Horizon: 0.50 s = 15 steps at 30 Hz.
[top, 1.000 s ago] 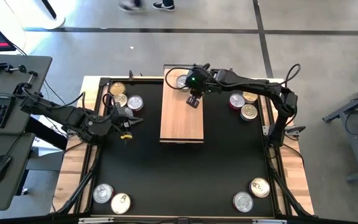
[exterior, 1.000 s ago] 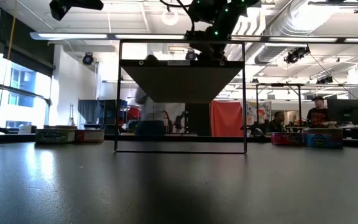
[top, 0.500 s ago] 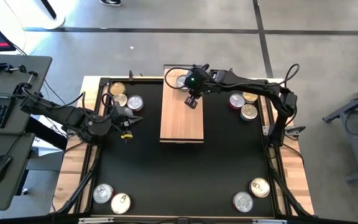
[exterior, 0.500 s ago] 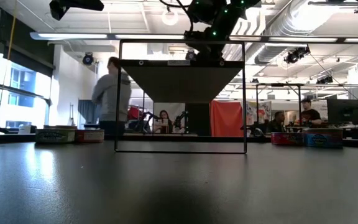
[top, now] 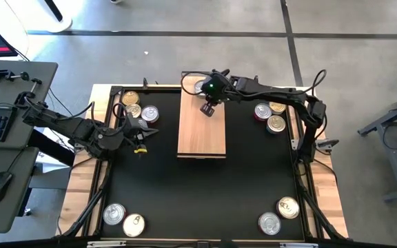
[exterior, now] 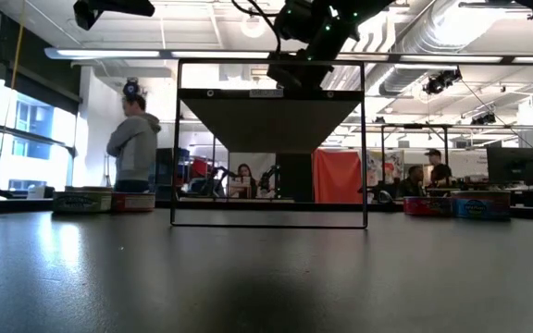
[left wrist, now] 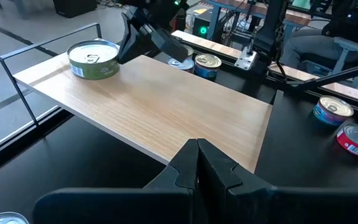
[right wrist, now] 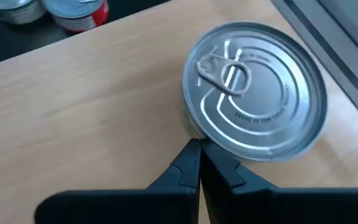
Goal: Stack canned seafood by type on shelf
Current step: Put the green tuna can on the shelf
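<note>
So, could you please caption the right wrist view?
Shut right tool beside a silver can on the wooden shelf.

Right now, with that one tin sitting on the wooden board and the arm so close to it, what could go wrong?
The right gripper is shut, with its tips right beside the tin; a small move forward might shove the tin rather than grasp it.

The tin sits near the shelf end, by the thin wire frame; a push could slide it off.

The left gripper, also shut, waits beside the shelf; the arms might crowd each other there.
</note>
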### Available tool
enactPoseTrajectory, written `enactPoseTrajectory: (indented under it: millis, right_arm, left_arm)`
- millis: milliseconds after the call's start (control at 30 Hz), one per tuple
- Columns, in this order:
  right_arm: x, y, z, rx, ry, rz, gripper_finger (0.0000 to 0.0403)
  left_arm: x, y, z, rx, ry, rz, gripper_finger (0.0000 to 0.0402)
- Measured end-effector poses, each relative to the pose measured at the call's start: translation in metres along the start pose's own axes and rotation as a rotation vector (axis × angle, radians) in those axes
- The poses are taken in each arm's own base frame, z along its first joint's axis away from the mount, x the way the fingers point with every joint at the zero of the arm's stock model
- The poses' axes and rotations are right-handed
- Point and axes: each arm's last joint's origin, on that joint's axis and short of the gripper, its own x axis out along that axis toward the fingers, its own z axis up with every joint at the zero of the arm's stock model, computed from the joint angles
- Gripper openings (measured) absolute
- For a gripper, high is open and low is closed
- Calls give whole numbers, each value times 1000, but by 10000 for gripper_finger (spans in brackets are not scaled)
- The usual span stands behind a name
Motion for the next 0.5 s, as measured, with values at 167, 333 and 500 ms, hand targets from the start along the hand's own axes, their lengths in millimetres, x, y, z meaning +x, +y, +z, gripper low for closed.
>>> enactPoseTrajectory:
  millis: [167, 333, 500]
  right_arm:
    - [1, -9, 0, 32, -1, -15, 0]
    - [2, -15, 4, 55, -37, -14, 0]
    - [-13, -14, 7, 16, -11, 41, 0]
  left_arm:
    - [0, 0, 0, 1, 1, 0, 0]
    - [0, 0, 0, 1, 2, 0, 0]
    - [0, -1, -1, 4, 17, -23, 0]
